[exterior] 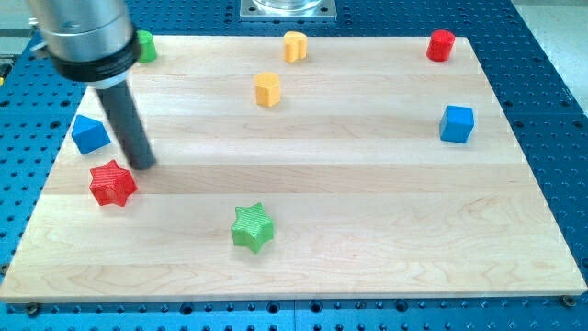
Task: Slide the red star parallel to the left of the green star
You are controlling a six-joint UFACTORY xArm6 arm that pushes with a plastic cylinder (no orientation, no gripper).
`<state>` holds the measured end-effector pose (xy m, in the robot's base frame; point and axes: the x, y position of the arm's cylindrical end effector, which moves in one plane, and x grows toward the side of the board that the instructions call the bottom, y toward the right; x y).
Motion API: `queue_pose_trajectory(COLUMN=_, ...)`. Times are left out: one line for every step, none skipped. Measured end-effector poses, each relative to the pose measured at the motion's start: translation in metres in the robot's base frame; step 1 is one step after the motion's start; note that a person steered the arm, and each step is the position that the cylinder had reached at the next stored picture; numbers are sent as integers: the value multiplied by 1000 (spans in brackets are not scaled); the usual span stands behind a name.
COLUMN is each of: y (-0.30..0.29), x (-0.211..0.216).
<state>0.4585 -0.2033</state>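
The red star [112, 183] lies on the wooden board [367, 211] near its left edge. The green star [253, 226] lies to its right and lower in the view, near the board's bottom middle. My tip [143, 165] is just above and to the right of the red star, close to it; contact cannot be told. The rod rises up to the view's top left.
A blue block [90, 134] sits above the red star by the left edge. A green block [145, 46] is partly hidden behind the arm at top left. Two yellow blocks [267, 89] [294, 45] lie at top middle. A red cylinder [441, 44] and a blue cube [457, 123] lie at right.
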Motion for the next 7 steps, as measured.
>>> queue_pose_trajectory(y=-6, x=11)
queue_pose_trajectory(y=-11, x=23)
queue_pose_trajectory(y=-12, x=20)
queue_pose_trajectory(y=6, x=11)
queue_pose_trajectory(y=-31, x=29)
queue_pose_trajectory(y=-34, x=52)
queue_pose_trajectory(y=-36, x=71)
